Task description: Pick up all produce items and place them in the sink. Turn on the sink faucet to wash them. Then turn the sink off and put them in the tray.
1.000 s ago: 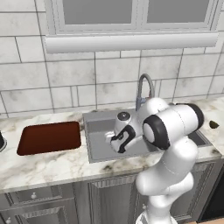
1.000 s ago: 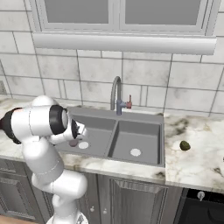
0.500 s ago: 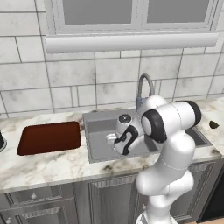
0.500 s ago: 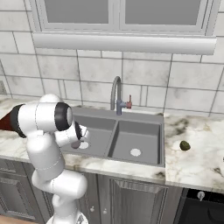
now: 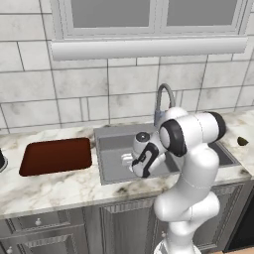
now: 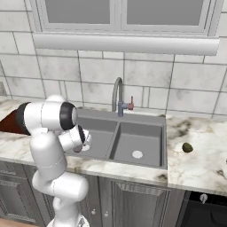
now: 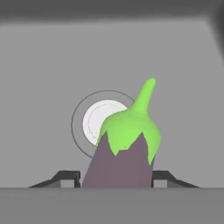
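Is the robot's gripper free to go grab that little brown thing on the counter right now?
Probably not yet: the gripper is shut on the eggplant over the sink; the brown item lies far off.

I can't read any text, label, brand, no. or sign anywhere around the sink [image 6: 133, 133]; the reddish thing at the faucet [image 6: 118, 95] base is just its plain lever handle, w/ no lettering.

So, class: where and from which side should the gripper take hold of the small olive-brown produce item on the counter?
Across the middle of the olive-brown item, from above. It is small and roundish, lying alone on the flat counter right of the sink, leaving room for fingers.
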Controlling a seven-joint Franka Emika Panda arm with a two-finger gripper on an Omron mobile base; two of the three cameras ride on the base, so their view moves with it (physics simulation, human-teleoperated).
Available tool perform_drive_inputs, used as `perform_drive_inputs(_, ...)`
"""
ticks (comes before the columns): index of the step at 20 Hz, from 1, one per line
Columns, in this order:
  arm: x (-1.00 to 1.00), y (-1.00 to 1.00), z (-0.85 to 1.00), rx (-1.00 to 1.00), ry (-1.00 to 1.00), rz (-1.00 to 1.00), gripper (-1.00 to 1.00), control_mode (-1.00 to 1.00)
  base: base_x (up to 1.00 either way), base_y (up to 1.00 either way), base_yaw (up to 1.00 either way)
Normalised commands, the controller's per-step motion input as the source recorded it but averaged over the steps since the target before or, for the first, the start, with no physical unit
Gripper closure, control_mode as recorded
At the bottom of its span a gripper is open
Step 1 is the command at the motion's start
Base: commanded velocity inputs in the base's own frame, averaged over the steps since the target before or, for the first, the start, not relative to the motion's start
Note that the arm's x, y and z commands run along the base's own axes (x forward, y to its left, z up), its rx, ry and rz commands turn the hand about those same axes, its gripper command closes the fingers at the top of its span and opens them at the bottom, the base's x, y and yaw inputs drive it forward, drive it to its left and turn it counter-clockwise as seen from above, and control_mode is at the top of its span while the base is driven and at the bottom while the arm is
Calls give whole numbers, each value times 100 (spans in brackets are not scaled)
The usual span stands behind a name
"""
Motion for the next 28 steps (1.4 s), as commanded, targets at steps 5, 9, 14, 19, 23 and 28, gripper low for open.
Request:
perform_drive_inputs(5,11,0,-16,2,0,0,100,-100,0,0,0)
perform_drive_inputs(9,16,0,-21,1,0,0,100,-100,0,0,0)
perform_drive_inputs(14,21,1,-26,0,3,0,-100,-100,0,0,0)
perform_drive_inputs(19,9,1,-3,2,-1,0,-100,-100,0,0,0)
perform_drive_inputs(23,0,0,1,2,-4,0,-100,-100,0,0,0)
perform_drive_inputs(28,0,0,16,1,-6,0,-100,-100,0,0,0)
